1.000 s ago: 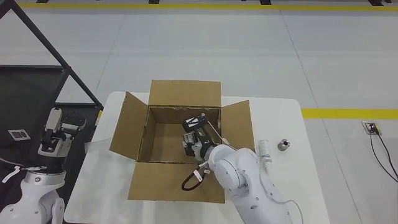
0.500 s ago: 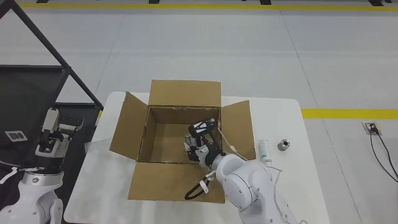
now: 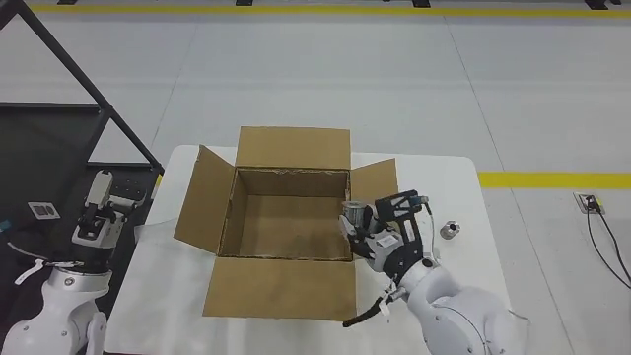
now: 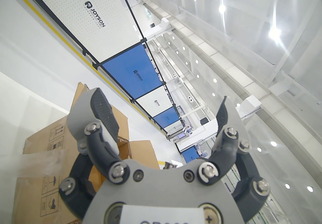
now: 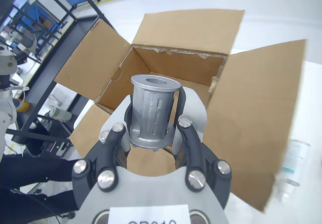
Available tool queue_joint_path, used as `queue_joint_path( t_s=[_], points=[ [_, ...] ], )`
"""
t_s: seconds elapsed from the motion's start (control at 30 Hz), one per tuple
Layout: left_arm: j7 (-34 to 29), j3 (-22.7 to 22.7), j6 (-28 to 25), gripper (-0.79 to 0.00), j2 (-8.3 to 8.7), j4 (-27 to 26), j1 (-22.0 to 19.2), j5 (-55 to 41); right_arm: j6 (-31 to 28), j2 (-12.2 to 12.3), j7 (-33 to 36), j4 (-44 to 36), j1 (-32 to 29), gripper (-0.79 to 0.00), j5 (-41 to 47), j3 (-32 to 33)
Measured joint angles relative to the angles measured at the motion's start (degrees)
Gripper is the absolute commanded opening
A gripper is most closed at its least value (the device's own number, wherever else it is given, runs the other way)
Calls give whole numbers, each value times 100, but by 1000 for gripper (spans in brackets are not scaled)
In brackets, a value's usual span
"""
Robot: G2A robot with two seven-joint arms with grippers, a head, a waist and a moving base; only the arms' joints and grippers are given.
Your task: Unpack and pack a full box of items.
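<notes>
**A:** Where's your right arm?

**B:** It's bent in low from the near side. My right gripper (image 3: 363, 223) hangs over the right flap of the open brown cardboard box (image 3: 294, 148). My fingers are clamped on a ribbed silver metal cylinder with a flanged end (image 5: 151, 116), held up at the box's right wall.

**A:** And the left?

**B:** My left gripper (image 4: 161, 99) is off the left edge of the white surface (image 3: 444, 177), tilted upward, fingers spread wide.

Bottle (image 5: 294, 159) blurred; box flap (image 5: 254, 109) hides part of it.
</notes>
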Motion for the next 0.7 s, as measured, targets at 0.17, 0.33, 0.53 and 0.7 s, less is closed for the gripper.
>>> queue_joint_path(
  t_s=[0.17,0.33,0.53,0.7],
  points=[
    [-71,129,49,0,1,9,-102,78,50,84,-551,-764,-1162,-785,506,1039],
    [-114,246,95,0,2,49,-202,142,276,137,-660,-448,-1676,-785,1009,1871],
    [-140,328,125,0,3,59,-269,207,667,252,108,1023,-902,-785,1109,2346],
    [-128,331,144,0,6,59,-282,259,709,371,583,2352,-55,-785,1028,2547]
  ],
)
